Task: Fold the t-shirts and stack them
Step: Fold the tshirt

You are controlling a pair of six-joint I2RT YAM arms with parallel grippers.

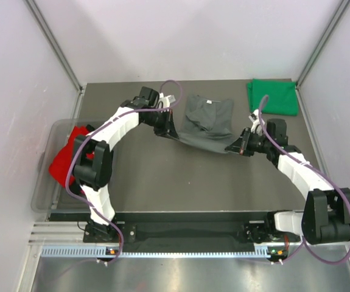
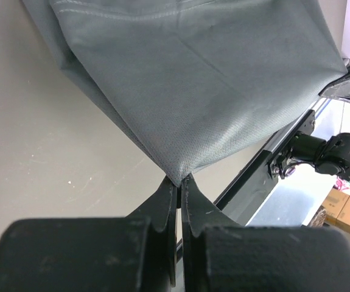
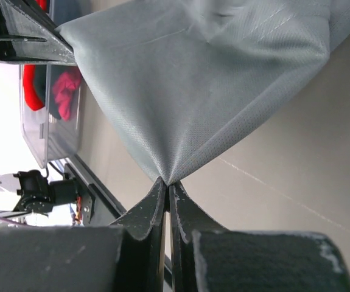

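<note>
The dark grey t-shirt (image 1: 205, 121) lies at the middle back of the table, its near edge lifted and stretched between both grippers. My left gripper (image 1: 162, 129) is shut on its left corner; in the left wrist view the cloth (image 2: 211, 91) fans out from the closed fingertips (image 2: 179, 180). My right gripper (image 1: 234, 148) is shut on the right corner, cloth (image 3: 193, 85) spreading from its tips (image 3: 167, 182). A folded bright green t-shirt (image 1: 273, 96) lies at the back right. A red t-shirt (image 1: 65, 157) sits in the tub, with a magenta-pink one (image 3: 65, 91) beside it.
A clear plastic tub (image 1: 47, 182) stands at the table's left edge, also in the right wrist view (image 3: 47, 121). A black rail (image 1: 181, 216) runs along the near edge. Grey walls close in the back and sides.
</note>
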